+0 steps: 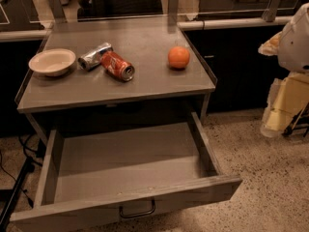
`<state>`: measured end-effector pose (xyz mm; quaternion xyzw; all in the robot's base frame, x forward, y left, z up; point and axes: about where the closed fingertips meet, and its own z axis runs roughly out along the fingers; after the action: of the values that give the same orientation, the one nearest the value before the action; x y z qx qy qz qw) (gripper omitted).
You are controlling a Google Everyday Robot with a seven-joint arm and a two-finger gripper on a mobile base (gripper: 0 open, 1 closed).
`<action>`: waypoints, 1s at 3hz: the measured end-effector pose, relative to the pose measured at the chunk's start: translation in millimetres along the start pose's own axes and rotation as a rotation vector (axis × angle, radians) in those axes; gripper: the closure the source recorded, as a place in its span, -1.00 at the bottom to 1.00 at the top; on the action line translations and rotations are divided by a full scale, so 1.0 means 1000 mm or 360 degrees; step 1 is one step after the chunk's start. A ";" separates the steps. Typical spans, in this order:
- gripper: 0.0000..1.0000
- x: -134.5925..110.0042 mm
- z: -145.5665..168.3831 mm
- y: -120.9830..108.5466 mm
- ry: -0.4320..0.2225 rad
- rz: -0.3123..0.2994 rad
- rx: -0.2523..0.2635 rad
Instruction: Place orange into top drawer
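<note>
The orange (pixel 178 57) sits on the grey counter top (pixel 145 88), near its right edge. The top drawer (pixel 130 161) below is pulled wide open toward me and nothing shows inside it. Its front panel carries a dark curved pull handle (pixel 137 211). My gripper is partly in view. A white rounded part of my arm (pixel 295 37) and my gripper's yellowish fingers show at the right edge, well to the right of the orange and off the counter.
A red soda can (pixel 117 66) lies on its side mid-counter, next to a crumpled silver can (pixel 94 56). A white bowl (pixel 52 62) stands at the left. My gripper's pale yellowish fingers are above the speckled floor at right. Dark cables (pixel 14 187) run at lower left.
</note>
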<state>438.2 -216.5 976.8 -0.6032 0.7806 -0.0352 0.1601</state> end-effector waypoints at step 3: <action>-1.00 -0.027 0.006 -0.027 -0.0035 -0.0150 0.0053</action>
<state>471.3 -197.7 983.3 -0.6368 0.7489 -0.0490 0.1768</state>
